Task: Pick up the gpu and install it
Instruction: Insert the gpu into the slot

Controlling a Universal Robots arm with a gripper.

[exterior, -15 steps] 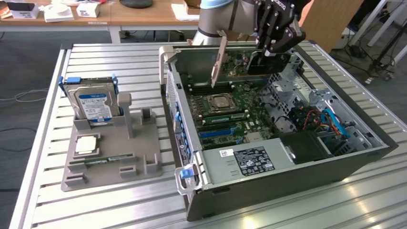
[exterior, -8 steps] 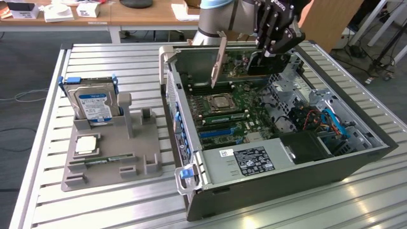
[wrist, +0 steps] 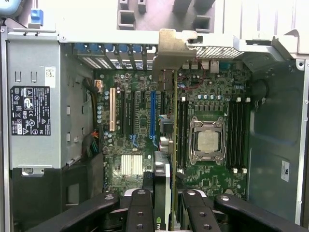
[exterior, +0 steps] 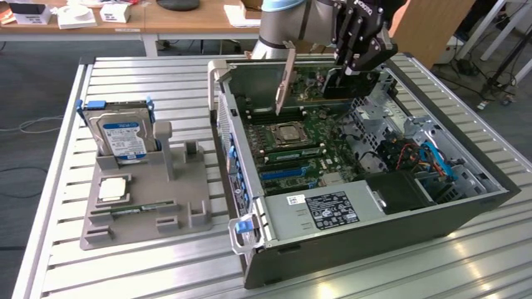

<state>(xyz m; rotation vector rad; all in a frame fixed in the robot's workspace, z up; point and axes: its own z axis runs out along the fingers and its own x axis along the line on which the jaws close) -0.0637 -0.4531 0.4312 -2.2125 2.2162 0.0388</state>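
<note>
The gpu (exterior: pixel 339 87) is a thin dark card with a silver end bracket (exterior: pixel 285 78). It hangs on edge above the far end of the open computer case (exterior: pixel 374 230), and my gripper (exterior: pixel 349 71) is shut on its upper edge. In the wrist view the gpu (wrist: pixel 167 159) appears edge-on between my black fingers (wrist: pixel 141 205). There its bracket (wrist: pixel 175 48) reaches the case's rear slot openings. The card sits over the green motherboard (wrist: pixel 130 145), between the blue slot (wrist: pixel 152 113) and the processor socket (wrist: pixel 207 140). Whether its edge touches a slot is hidden.
A grey holder (exterior: pixel 146 199) beside the case, at the exterior view's left, carries a hard drive with a blue label (exterior: pixel 123 134), a processor chip (exterior: pixel 112 187) and a RAM stick (exterior: pixel 133 210). The power supply (exterior: pixel 320 208) and cables (exterior: pixel 432 159) fill the case's near end.
</note>
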